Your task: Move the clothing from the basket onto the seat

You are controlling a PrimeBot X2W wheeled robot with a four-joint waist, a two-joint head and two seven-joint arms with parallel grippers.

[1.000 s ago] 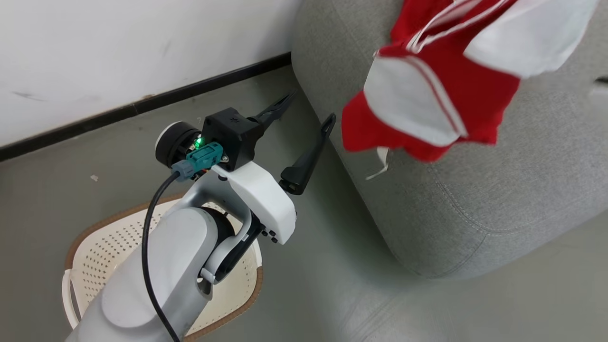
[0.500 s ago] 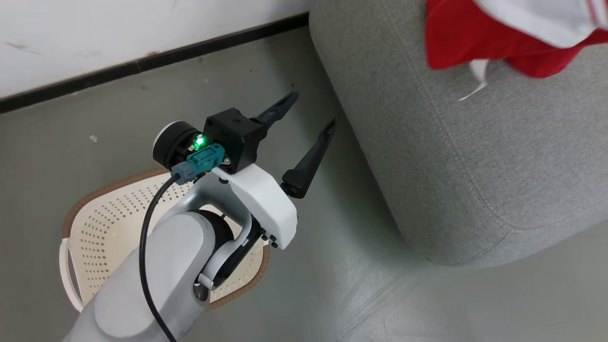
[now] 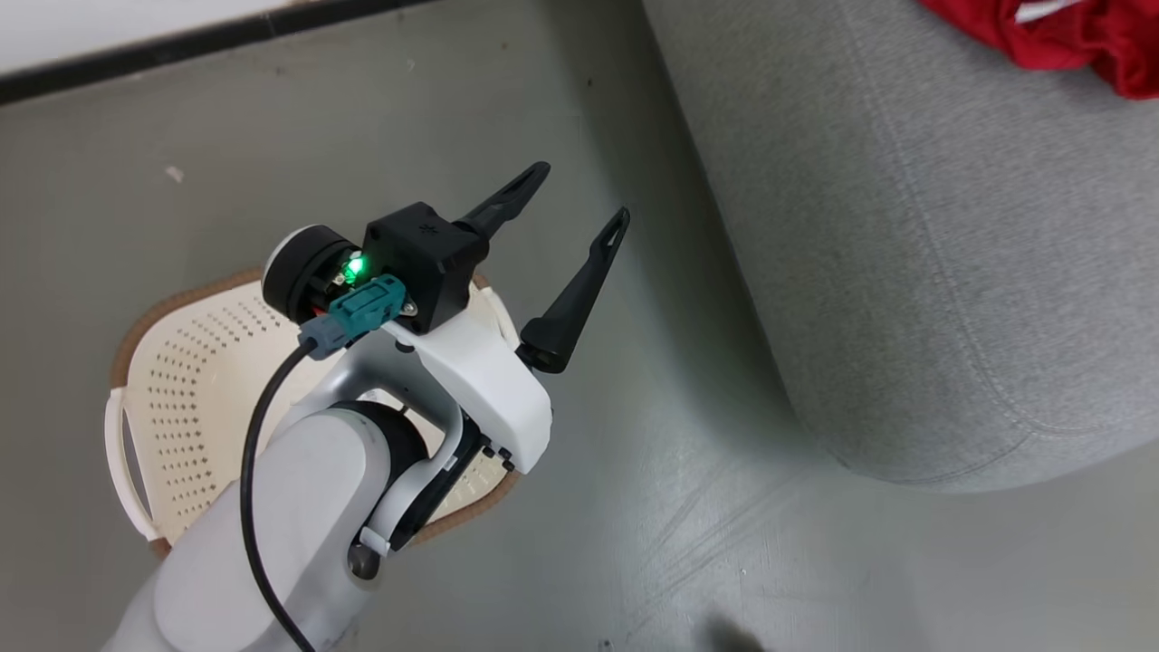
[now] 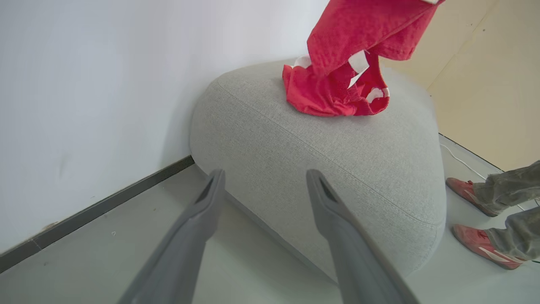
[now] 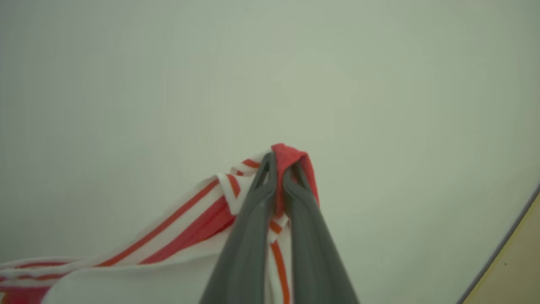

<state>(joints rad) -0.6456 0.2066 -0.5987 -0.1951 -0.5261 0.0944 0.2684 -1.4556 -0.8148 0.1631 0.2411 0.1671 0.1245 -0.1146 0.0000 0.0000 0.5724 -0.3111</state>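
Since the earlier frame the clothing travelled inward over the seat, and my head camera swung as well.

The soft bright red sportswear with white stripes (image 3: 1077, 36) sat at two o'clock in my head view, its lower folds bunched on top of the large grey fabric sofa (image 3: 905, 254) while the upper part hung from my right gripper (image 5: 282, 162), whose fingers were pinched tight on a red fold. My left gripper (image 3: 579, 195) stood spread wide and carried nothing, at two o'clock from the cream-white perforated plastic laundry basket (image 3: 181, 362). The basket's visible floor was bare, though my arm hid part of it. I judged the job nearly done, with letting go left.
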